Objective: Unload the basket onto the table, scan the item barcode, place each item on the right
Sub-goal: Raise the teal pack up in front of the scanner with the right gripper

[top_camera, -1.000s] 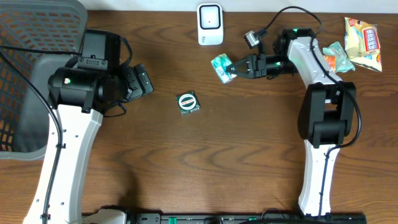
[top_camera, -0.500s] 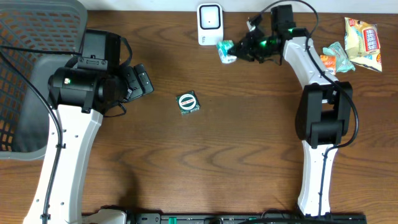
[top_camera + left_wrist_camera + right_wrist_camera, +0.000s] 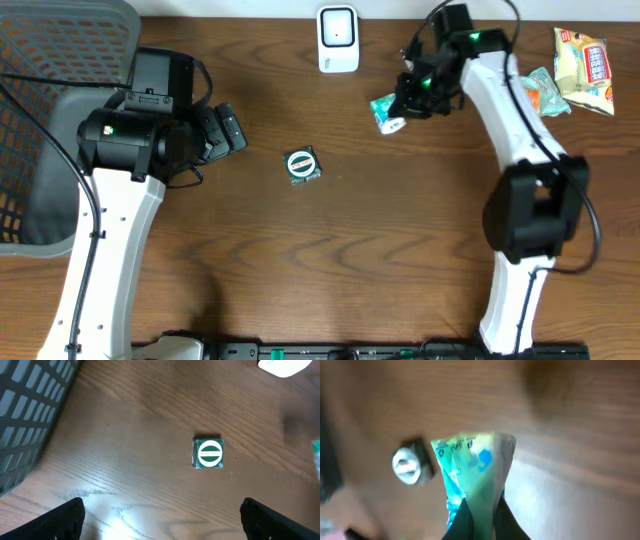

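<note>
Closest to me is the bare brown table (image 3: 330,270). My left gripper (image 3: 160,510) hangs over it with its fingers spread wide apart, and nothing is in it. Just past it a small green box (image 3: 208,453) with a white circle on top lies flat on the wood, all by itself. Off to the left of that arm is the grey basket (image 3: 50,60), at the table's edge.

Farther on, my right gripper (image 3: 405,100) is squeezed tight on a green and blue packet (image 3: 470,460). I pinch it by one end, and the rest sticks out past my fingers. The wrist picture is blurry, so I cannot read what the packet says. I hold it over the table near the white scanner (image 3: 338,38), a bit to the right of it and on my side, not touching it. The scanner sits at the far edge. In the far right corner lie more snack bags (image 3: 585,65), just beside my right arm.
</note>
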`<state>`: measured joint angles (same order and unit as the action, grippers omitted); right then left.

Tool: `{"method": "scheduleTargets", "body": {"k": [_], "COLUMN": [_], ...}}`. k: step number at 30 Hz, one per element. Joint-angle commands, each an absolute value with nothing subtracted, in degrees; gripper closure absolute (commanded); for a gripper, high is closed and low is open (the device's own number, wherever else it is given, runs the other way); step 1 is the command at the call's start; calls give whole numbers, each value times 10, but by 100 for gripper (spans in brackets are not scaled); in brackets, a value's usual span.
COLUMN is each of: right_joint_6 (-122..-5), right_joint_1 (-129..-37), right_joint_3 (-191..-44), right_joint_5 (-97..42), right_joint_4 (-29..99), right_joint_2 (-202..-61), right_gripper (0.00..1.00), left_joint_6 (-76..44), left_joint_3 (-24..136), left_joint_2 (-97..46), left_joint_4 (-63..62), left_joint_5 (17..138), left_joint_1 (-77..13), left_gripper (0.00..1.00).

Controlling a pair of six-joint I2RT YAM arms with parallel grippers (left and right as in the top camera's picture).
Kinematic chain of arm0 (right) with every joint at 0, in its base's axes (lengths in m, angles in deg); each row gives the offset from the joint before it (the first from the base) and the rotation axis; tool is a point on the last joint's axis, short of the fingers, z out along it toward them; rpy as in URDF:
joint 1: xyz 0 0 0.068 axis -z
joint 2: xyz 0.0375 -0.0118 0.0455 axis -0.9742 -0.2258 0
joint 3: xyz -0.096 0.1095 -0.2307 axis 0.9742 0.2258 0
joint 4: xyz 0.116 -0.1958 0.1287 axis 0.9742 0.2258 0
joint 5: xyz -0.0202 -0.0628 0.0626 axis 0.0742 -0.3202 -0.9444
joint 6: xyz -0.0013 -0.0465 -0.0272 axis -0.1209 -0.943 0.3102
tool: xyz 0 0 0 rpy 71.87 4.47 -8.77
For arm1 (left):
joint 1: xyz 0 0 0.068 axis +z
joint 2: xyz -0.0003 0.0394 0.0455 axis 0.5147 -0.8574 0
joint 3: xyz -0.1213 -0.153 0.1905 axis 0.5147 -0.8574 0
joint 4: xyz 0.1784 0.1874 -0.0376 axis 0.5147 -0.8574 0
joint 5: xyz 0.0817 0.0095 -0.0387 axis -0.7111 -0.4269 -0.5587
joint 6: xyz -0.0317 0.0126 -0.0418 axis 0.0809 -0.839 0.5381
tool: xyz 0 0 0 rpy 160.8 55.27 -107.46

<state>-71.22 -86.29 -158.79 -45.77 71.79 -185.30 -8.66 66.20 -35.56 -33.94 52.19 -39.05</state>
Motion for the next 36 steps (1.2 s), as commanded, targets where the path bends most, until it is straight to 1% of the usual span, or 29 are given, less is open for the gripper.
{"method": "scheduleTargets", "body": {"k": [1,6,10,12,13,15,16,18,19,22,26,28,29,30,36], "right_joint_6": [-767,-767,-773,-773,-787,-787,-786,-785,-762,-708,-706,-706,-707,-714,-711], "right_joint_1": [-844,-818,-816,-823,-830,-834,-835,-835,-829,-812,-783,-780,-781,-781,-781], "right_joint_3": [-1594,-1594,-1576,-1542,-1490,-1429,-1363,-1300,-1251,-1211,-1188,-1188,-1188,-1188,-1184], "right_joint_5": [-483,-483,-466,-432,-433,-437,-463,-503,-547,-648,-892,-966,-1048,-1081,-1088], "right_joint_4": [763,800,812,809,791,761,713,645,580,485,367,344,331,330,335], "right_joint_2": [-1826,-1820,-1778,-1728,-1680,-1634,-1590,-1551,-1524,-1512,-1530,-1543,-1565,-1573,-1623], "right_gripper": [99,99,99,99,99,99,99,99,99,99,99,99,99,99,99], "left_joint_6": [-90,-90,-90,-90,-90,-90,-90,-90,-90,-90,-90,-90,-90,-90,-90], "left_joint_3": [667,667,667,667,667,667,667,667,667,667,667,667,667,667,667], "left_joint_2": [-353,-353,-353,-353,-353,-353,-353,-353,-353,-353,-353,-353,-353,-353,-353], "left_joint_4": [-342,-342,-342,-342,-342,-342,-342,-342,-342,-342,-342,-342,-342,-342,-342], "left_joint_5": [516,516,516,516,516,516,516,516,516,516,516,516,516,516,516], "left_joint_1": [-389,-389,-389,-389,-389,-389,-389,-389,-389,-389,-389,-389,-389,-389,-389], "left_gripper": [3,2,2,2,2,2,2,2,2,2,2,2,2,2,2]}}
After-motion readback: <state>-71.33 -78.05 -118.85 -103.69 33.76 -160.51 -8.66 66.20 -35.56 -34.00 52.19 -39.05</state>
